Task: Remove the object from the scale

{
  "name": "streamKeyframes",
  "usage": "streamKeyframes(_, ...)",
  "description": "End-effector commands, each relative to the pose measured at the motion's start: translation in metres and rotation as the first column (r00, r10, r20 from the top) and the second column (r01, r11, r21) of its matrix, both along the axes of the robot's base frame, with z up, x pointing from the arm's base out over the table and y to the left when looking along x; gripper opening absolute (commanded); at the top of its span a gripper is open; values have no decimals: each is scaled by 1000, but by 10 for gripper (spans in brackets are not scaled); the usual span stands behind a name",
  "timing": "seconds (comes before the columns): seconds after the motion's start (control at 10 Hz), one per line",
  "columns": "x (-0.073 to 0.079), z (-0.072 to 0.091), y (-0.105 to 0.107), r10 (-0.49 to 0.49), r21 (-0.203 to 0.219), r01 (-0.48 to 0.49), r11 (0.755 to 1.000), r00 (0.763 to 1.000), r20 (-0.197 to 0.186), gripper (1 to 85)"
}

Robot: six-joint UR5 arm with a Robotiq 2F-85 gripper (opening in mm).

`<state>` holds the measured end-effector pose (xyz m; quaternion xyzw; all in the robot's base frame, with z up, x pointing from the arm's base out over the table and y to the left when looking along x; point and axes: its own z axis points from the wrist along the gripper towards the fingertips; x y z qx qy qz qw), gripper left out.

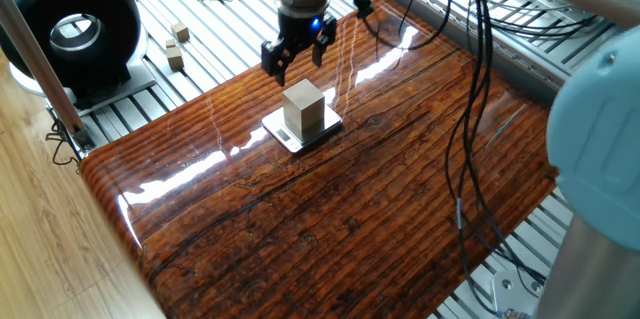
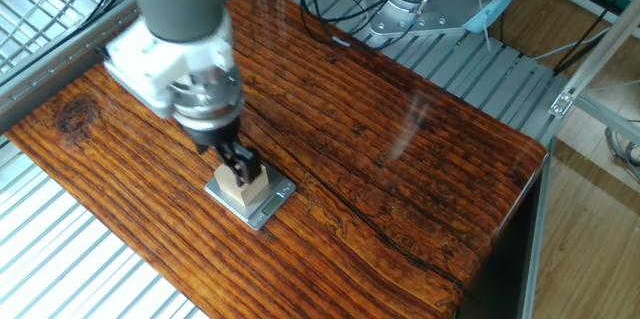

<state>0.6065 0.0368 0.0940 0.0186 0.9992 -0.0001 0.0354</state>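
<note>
Nearest: a glossy, dark reddish wooden tabletop (image 1: 330,219), striped with grain and catching window glare. Resting about midway along it, a thin square silver-grey scale (image 1: 302,129) with a small dark display strip on its near edge. Sitting upright and centred on that plate, a pale beige plain wooden block (image 1: 303,109), presumably placed there to be weighed and now waiting to be lifted off.

Hovering just behind and above the block, a black two-finger gripper (image 1: 292,55) with jaws parted to roughly the block's width and nothing between them. In the other fixed view the gripper (image 2: 243,166) overlapping the block's top; touching or not, hard to tell. Pointing straight down, seemingly lining up to straddle the block from above.

Farther back, beyond the table edge, lying on ribbed metal slats: two small tan cubes (image 1: 177,44), well apart from the scale, and a large black ring-shaped device (image 1: 70,29).

No legible brand, label or display reading anywhere.
</note>
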Motion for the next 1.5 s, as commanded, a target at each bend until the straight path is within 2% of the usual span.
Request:
streamKeyframes(0.0,-17,-6,12,8,-1,-8,1000,1000,1,763)
streamKeyframes(0.1,-17,-12,5,22,-4,-22,1000,1000,22,757)
streamKeyframes(0.2,-19,-17,2,31,1,-31,1000,999,27,760)
streamKeyframes(0.4,-19,-17,-2,39,-20,-39,999,999,26,763)
streamKeyframes(0.6,-14,-18,0,41,-15,-40,999,999,31,763)
streamKeyframes(0.9,-14,-23,2,30,-17,-30,999,999,22,743)
streamKeyframes(1.4,-11,-31,-15,46,17,-46,999,999,22,747)
